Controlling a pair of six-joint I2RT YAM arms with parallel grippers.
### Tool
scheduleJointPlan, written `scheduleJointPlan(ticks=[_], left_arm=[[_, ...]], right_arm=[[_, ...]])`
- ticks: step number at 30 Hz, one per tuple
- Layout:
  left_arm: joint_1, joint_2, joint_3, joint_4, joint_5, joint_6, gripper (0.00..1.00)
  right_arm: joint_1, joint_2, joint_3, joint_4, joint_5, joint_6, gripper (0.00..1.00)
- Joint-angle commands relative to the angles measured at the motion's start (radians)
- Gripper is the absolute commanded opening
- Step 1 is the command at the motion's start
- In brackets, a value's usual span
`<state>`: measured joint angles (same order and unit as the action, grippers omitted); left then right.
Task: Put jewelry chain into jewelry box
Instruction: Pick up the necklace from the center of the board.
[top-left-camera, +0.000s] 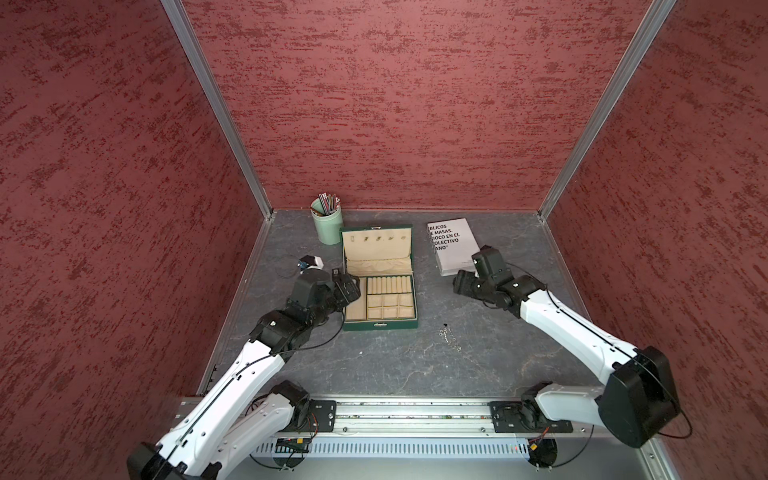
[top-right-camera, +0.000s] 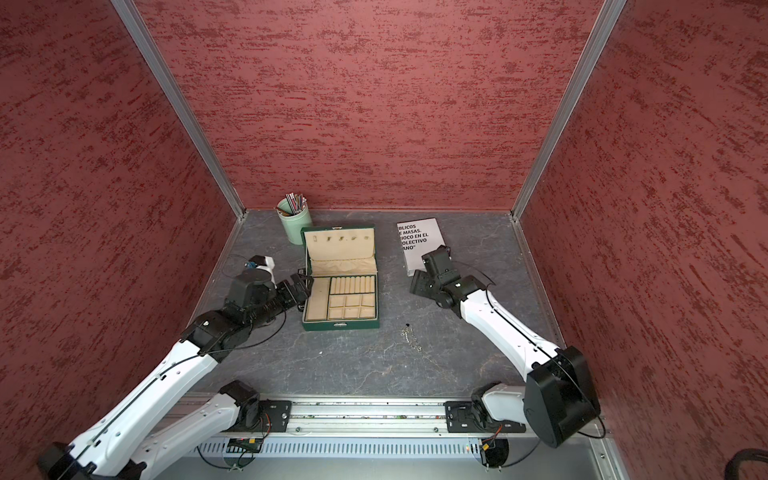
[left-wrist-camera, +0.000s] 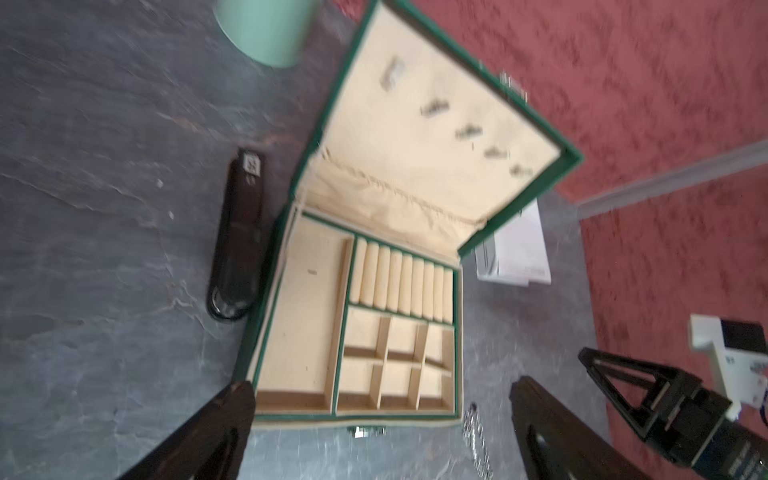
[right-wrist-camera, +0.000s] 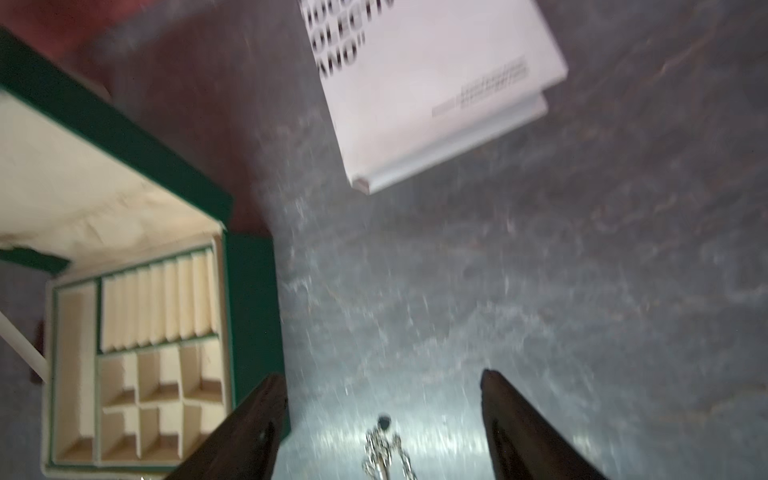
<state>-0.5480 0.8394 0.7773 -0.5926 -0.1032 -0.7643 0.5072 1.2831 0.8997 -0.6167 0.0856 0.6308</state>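
Observation:
The jewelry box (top-left-camera: 380, 325) (top-right-camera: 340, 324) stands open mid-table, dark green with beige lining, its lid leaning back. All its compartments (left-wrist-camera: 299, 316) look bare. The jewelry chain (top-left-camera: 451, 338) (top-right-camera: 411, 340) lies on the grey table to the right of the box's front corner, dark bead at its far end (right-wrist-camera: 383, 422). My left gripper (top-left-camera: 345, 286) (left-wrist-camera: 382, 384) hangs open at the box's left side, holding nothing. My right gripper (top-left-camera: 460, 284) (right-wrist-camera: 383, 377) is open above the table between chain and book. The chain (right-wrist-camera: 382, 453) shows on the table in the gap between its fingers.
A white book with black lettering (top-left-camera: 453, 245) lies at the back right, close behind the right gripper. A mint cup of pencils (top-left-camera: 328, 226) stands behind the box. A black bar-shaped object (left-wrist-camera: 239, 241) lies along the box's left side. A small white device with a cable (top-left-camera: 309, 262) sits on my left wrist.

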Motion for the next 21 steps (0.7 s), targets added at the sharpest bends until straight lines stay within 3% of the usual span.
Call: scheduleJointPlan(ticks=[1, 8, 11, 21], left_arm=[[-0.087, 0.009, -0.038, 0.011, 0.02, -0.021, 1.0], [-0.19, 0.131, -0.059, 0.093, 0.068, -0.014, 1.0], [-0.196, 0.161, -0.061, 0.104, 0.066, -0.013, 1.0], [-0.199, 0.167, -0.089, 0.113, 0.067, -0.016, 1.0]], right_arm=[[0.072, -0.054, -0.041, -0.169, 0.047, 0.029, 0.7], [0.226, 0.031, -0.059, -0.23, 0.018, -0.006, 0.52], [0.235, 0.091, -0.047, -0.213, 0.011, -0.035, 0.45], [0.226, 0.287, 0.028, -0.17, 0.012, -0.107, 0.36]])
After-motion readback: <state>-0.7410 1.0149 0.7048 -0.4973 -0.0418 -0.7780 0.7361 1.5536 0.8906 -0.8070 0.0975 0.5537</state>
